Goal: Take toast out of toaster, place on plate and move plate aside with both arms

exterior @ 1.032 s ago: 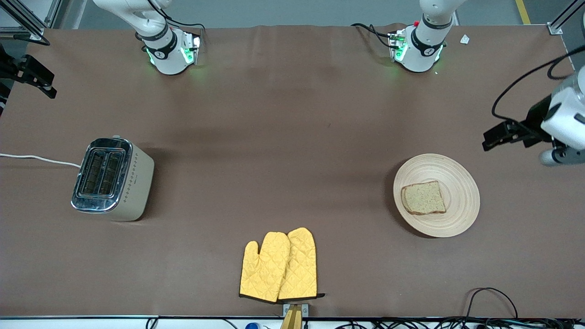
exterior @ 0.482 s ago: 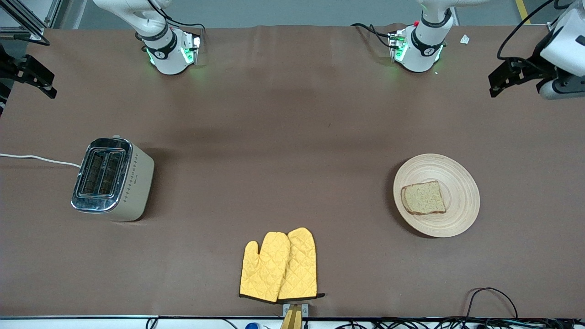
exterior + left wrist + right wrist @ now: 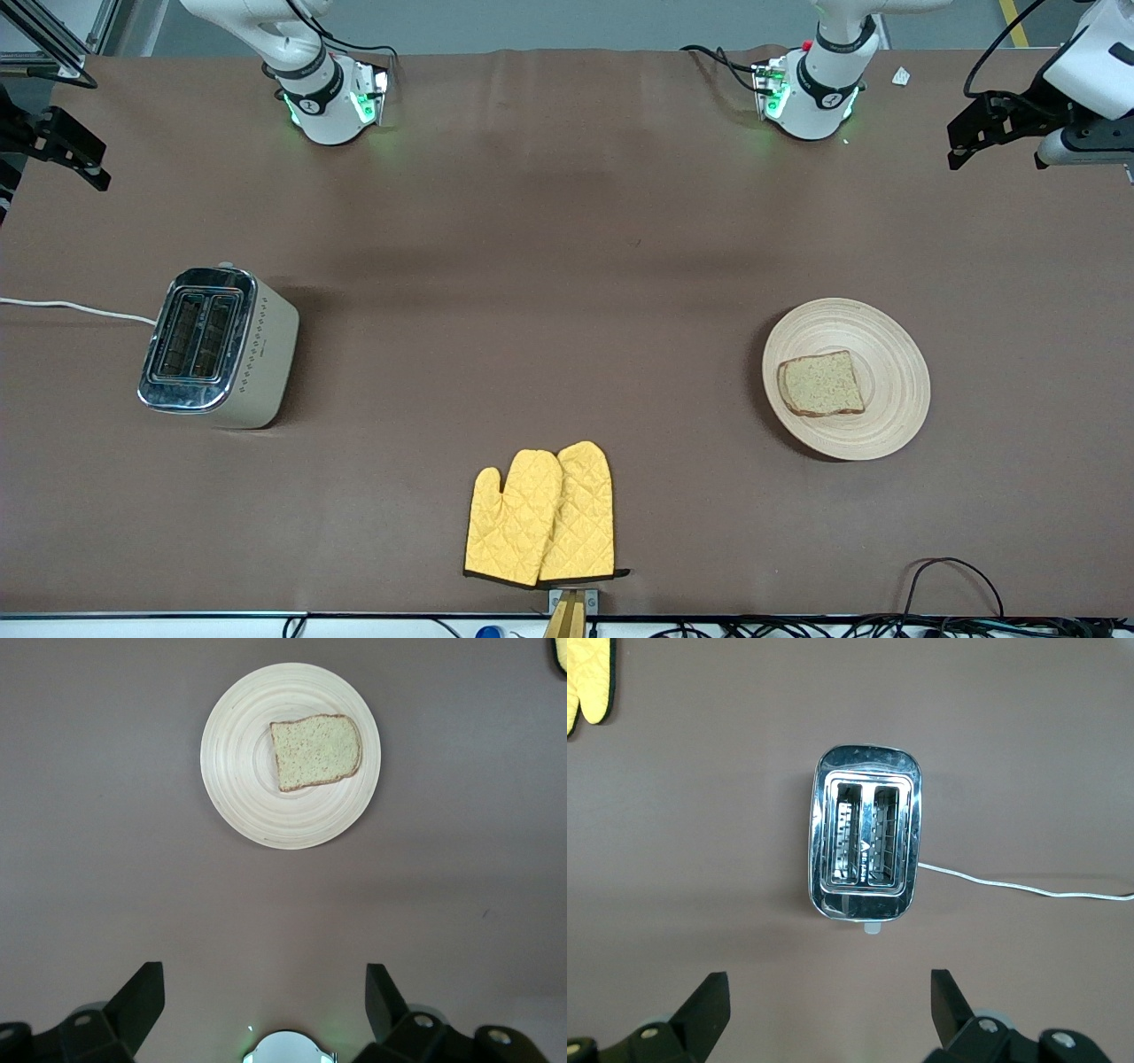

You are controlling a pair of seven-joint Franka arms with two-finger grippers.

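The toast lies flat on the plate, toward the left arm's end of the table. Both also show in the left wrist view, the toast on the plate. My left gripper is open and empty, high in the air over the table's edge at the left arm's end, well clear of the plate; its fingers frame bare table. My right gripper hangs open and empty at the right arm's end, and its wrist view looks down on the toaster.
A cream and chrome toaster with two empty slots stands toward the right arm's end, its white cord running off the table. Two yellow oven mitts lie near the front edge at the middle.
My left gripper has moved away from beside the plate, toward the bases' side of the table. The toast, the plate and the right arm have not moved.
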